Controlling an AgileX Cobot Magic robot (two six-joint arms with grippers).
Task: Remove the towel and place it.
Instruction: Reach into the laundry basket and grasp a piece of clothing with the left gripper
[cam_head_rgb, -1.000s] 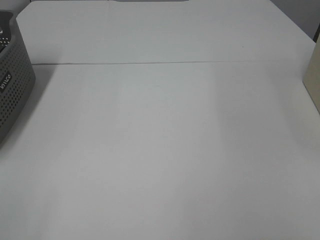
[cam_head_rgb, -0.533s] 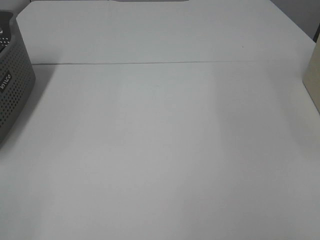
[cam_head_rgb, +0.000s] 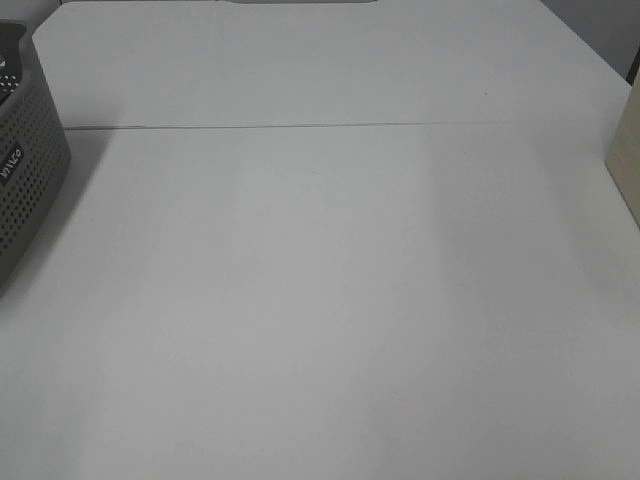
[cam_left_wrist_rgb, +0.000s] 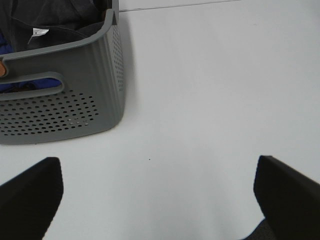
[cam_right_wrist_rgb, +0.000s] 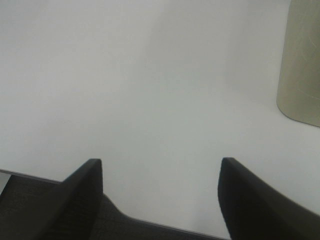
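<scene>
The towel (cam_left_wrist_rgb: 55, 15) is dark, almost black, with a small white tag, and lies bundled inside the grey perforated basket (cam_left_wrist_rgb: 75, 100) in the left wrist view. My left gripper (cam_left_wrist_rgb: 157, 192) is open over bare table, short of the basket, with nothing between its fingers. In the right wrist view my right gripper (cam_right_wrist_rgb: 160, 192) is also open and empty above the white table near its front edge. Neither gripper shows in the exterior high view, where only the basket's side (cam_head_rgb: 25, 180) appears at the far left.
Blue cloth (cam_left_wrist_rgb: 22, 82) shows through the basket's handle slot. A beige upright container (cam_right_wrist_rgb: 302, 65) stands at the table's right side, also seen as a beige container (cam_head_rgb: 628, 160) at the right edge. A seam (cam_head_rgb: 300, 126) runs across the white table (cam_head_rgb: 330, 300).
</scene>
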